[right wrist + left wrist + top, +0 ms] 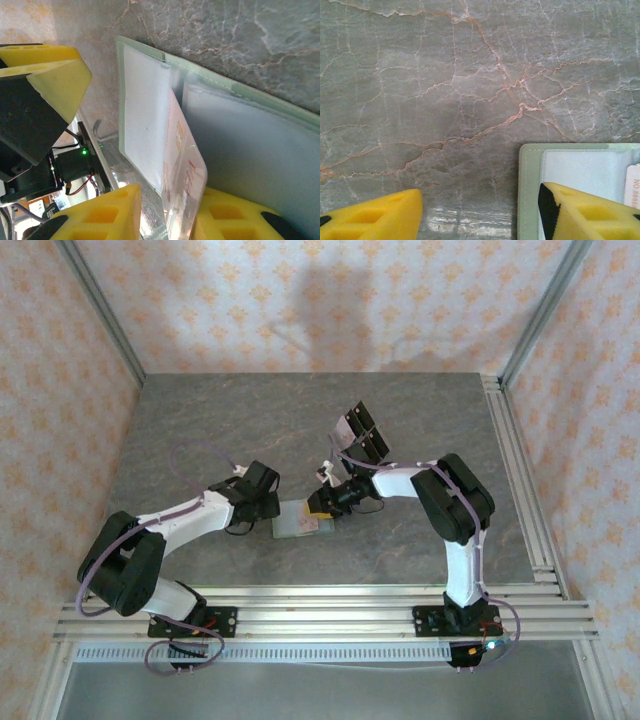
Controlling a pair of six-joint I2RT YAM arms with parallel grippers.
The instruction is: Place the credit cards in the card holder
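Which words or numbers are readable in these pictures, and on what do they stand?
"NO" plus digits, maybe 8s, blurred: on the pale card at the wallet.
Red print on the upright card: too blurred to read.
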